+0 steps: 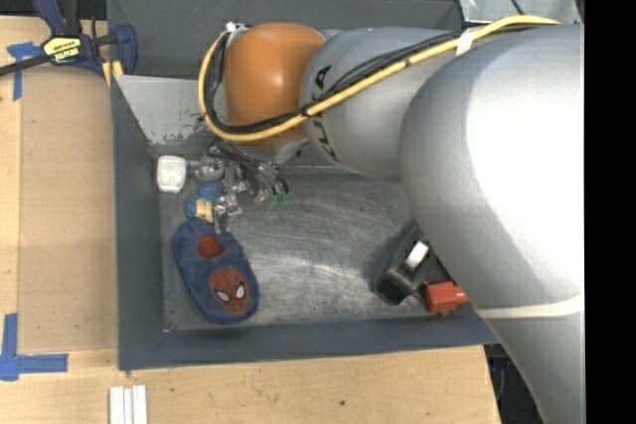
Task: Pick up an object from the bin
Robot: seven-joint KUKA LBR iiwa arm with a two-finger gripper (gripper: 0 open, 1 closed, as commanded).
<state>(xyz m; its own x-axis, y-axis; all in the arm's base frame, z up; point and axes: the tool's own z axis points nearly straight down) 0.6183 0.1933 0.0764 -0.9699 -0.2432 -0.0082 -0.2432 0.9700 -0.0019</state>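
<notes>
My gripper (237, 188) hangs low in the bin's left half, beneath the arm's wrist. Right at its lower left lies a small blue and tan thing (205, 208), partly hidden by the gripper; whether they touch I cannot tell. Just below lies a blue slipper (217, 275) with a red spider-mask face on it, stretching toward the bin's front left corner. A small white block (171, 174) rests to the gripper's left, by the left wall.
A black tool with a white part and a red end (409, 279) lies in the front right of the bin, partly under the arm. The arm covers the bin's back and right side.
</notes>
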